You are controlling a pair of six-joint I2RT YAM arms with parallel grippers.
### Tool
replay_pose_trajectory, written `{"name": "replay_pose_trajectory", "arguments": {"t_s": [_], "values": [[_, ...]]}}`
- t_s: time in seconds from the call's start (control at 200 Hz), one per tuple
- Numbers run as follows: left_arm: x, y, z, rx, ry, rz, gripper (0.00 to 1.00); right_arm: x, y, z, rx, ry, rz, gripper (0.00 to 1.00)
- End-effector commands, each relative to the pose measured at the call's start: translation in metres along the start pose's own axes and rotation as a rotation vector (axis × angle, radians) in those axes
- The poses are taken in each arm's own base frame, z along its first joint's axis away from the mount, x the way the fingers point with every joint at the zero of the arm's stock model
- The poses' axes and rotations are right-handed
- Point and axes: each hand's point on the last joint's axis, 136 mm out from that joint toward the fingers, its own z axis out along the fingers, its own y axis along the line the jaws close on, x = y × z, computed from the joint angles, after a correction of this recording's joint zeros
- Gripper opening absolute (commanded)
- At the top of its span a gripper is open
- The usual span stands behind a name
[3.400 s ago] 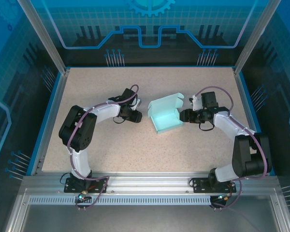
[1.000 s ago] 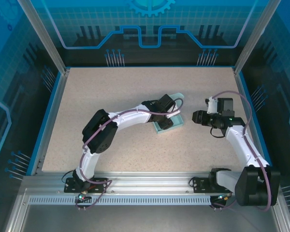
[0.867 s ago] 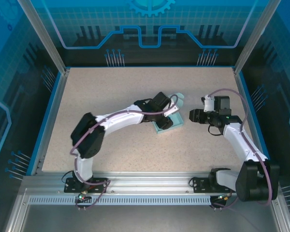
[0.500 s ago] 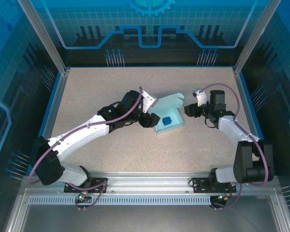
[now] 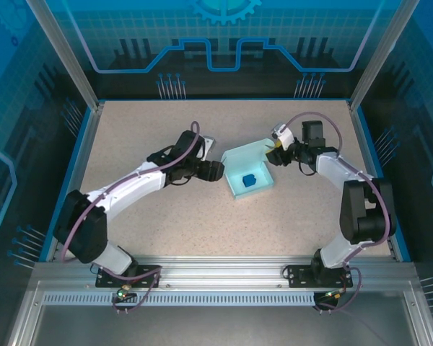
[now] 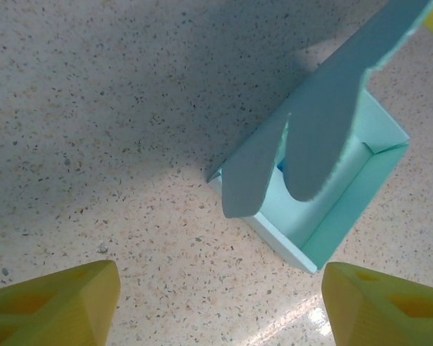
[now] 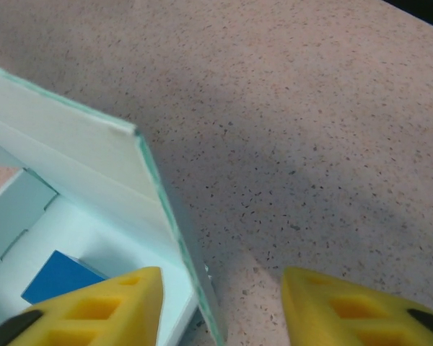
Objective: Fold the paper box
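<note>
The left gripper is spread wide and empty, just short of the paper box at the middle of the table. The right gripper is also parted, straddling the box's side wall (contact unclear). Its wrist view reveals a blue cube inside.

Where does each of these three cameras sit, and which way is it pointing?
Top external: above and behind the arms, looking down at the table; both arms, left gripper, right gripper and paper box show.
Left wrist: on the left arm, looking down past its own yellow fingers at the box's raised flap.
Right wrist: on the right arm, looking down at the box wall between its yellow fingers.
Shared: the box in all three; the blue cube in top and right wrist.
</note>
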Motion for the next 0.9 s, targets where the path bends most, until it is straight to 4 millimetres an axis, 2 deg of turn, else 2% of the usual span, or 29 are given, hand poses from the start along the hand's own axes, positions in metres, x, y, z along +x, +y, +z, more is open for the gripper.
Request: {"name": "replay_pose_trajectory", "arguments": {"t_s": [0.0, 0.125, 0.305, 0.625, 0.75, 0.89], "values": [[-0.011, -0.004, 0.003, 0.021, 0.005, -0.014, 0.76, 0.000, 0.015, 0.008, -0.065, 0.029, -0.036, 0.39], [-0.013, -0.003, 0.014, 0.012, 0.018, -0.006, 0.74, 0.002, 0.014, 0.010, -0.054, 0.056, -0.034, 0.30], [-0.021, -0.005, 0.027, 0.014, 0.034, 0.002, 0.63, 0.003, 0.011, 0.010, -0.024, 0.074, -0.025, 0.21], [-0.016, -0.006, 0.045, 0.022, 0.080, 0.008, 0.38, 0.005, 0.013, 0.013, -0.012, 0.090, -0.008, 0.13], [-0.012, -0.003, 0.049, 0.006, 0.091, 0.013, 0.31, 0.004, 0.013, 0.013, -0.005, 0.091, -0.002, 0.11], [-0.017, 0.000, 0.051, -0.008, 0.072, 0.016, 0.26, 0.004, 0.017, 0.014, -0.003, 0.094, -0.002, 0.09]]}}
